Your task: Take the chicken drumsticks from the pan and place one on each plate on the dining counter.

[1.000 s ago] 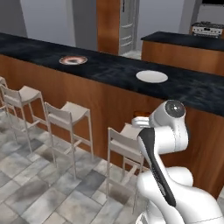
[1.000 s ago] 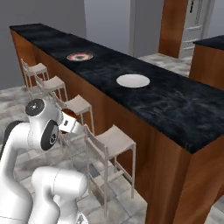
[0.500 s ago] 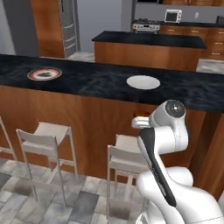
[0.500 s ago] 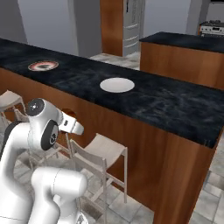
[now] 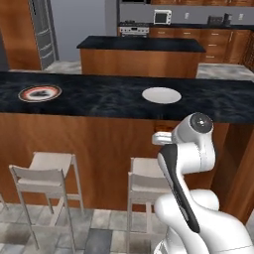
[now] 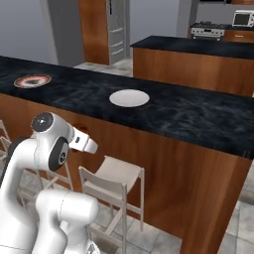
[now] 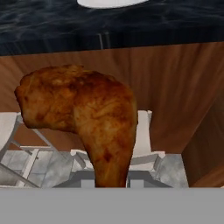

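The tool (image 7: 112, 186) is holding 1 golden drumstick (image 7: 83, 118) low in front of the counter (image 5: 99, 96). The left plate (image 5: 39, 93) seems to carry only a printed pattern. The near white plate (image 5: 161, 95) waits empty too, so both still need a drumstick.

golden-brown drumstick (image 7: 87, 118), black marbled counter (image 5: 99, 96)

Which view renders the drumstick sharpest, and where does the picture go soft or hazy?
Hand view: the drumstick is close up, its browned skin texture crisp. Left base view: the far plate looks smeared. Right base view: the bare plate is flat white, without visible glare.
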Motion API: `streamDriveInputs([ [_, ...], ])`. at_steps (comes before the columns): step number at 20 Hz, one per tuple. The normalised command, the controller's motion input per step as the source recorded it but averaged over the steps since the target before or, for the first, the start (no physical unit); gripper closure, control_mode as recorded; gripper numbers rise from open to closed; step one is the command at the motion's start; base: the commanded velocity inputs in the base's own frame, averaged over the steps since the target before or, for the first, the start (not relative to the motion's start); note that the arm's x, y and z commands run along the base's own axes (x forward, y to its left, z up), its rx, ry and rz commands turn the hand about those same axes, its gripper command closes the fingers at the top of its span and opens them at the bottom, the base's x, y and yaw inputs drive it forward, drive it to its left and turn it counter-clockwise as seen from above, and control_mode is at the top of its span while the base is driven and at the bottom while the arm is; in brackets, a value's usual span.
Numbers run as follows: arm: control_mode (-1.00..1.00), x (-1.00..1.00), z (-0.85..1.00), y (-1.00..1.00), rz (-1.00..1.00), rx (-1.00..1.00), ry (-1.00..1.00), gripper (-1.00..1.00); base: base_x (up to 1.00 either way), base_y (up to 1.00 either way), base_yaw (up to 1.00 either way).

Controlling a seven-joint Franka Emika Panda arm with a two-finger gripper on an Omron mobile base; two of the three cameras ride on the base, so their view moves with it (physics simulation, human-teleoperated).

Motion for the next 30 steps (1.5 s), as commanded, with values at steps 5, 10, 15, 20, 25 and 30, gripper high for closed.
streamDriveInputs([
  [5,1.0,0.0,0.0,0.0,0.0,0.0,0.0,1.0,0.07,0.26,-0.08],
  [10,1.0,0.0,0.0,0.0,0.0,0.0,0.0,1.0,0.28,0.31,-0.1],
  [15,1.0,0.0,0.0,0.0,0.0,0.0,0.0,1.0,0.35,0.42,-0.22],
  [20,1.0,0.0,0.0,0.0,0.0,0.0,0.0,1.0,0.11,0.36,-0.13],
  [25,1.0,0.0,0.0,0.0,0.0,0.0,0.0,1.0,0.01,0.15,-0.06],
  [30,-1.0,0.0,-0.02,0.0,0.0,-0.03,-0.02,1.0,0.0,0.03,-0.01],
])
